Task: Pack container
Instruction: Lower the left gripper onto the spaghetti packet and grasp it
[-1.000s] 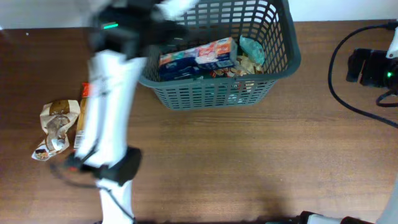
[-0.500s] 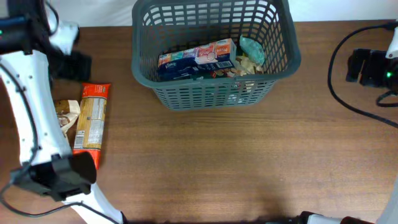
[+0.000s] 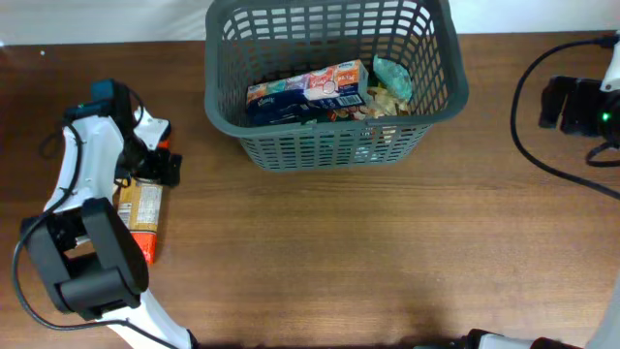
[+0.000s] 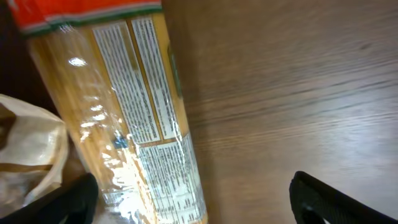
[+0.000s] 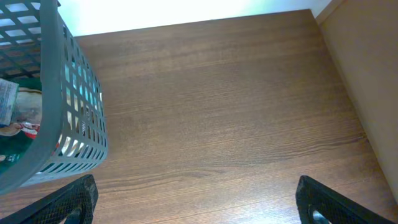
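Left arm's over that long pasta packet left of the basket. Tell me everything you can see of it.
The long clear-plastic packet of yellow spaghetti has a red-orange end band and printed label panels, glossy with glare. It lies flat on the brown wooden table, left of the dark grey plastic basket. A crumpled beige paper bag sits against its side. The open left gripper hovers over it, not gripping.

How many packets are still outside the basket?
2. A long pasta packet lies left of the basket, under the left arm; a crumpled beige bag sits beside it. The arm may hide more.
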{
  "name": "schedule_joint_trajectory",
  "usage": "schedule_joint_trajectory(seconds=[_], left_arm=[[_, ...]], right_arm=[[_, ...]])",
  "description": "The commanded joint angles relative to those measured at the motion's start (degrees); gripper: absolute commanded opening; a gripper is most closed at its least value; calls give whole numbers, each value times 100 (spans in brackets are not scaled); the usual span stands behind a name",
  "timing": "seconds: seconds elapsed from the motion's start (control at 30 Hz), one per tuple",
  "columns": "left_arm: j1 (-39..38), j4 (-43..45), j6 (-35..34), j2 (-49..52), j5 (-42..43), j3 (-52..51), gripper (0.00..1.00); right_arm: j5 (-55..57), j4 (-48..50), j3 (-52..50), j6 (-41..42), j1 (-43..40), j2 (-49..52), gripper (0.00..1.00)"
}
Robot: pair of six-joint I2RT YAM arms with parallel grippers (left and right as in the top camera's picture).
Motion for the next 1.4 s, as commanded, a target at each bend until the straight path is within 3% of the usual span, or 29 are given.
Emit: schedule_joint_trajectory(seconds=[0.0, 0.13, 0.33, 1.07, 1.2, 1.3, 1.37], left_arm=[[15, 332, -37, -208, -350, -461, 94], [42, 704, -393, -203, -857, -772, 95], [391, 885, -765, -203, -855, -848, 96], [634, 1340, -654, -157, -170, -1246, 96], [634, 1360, -649, 4, -105, -1246, 92], [634, 1377, -651, 232, -90, -1246, 76], [634, 1403, -654, 387, -46, -1246, 74]], right_arm=[[31, 13, 2, 66, -37, 13, 99], [31, 13, 2, 66, -37, 13, 99], [31, 13, 2, 66, -37, 13, 99], [33, 13, 2, 66, -37, 13, 99], [31, 13, 2, 66, -37, 13, 99], [31, 13, 2, 66, -37, 13, 99], [31, 13, 2, 66, -37, 13, 99]])
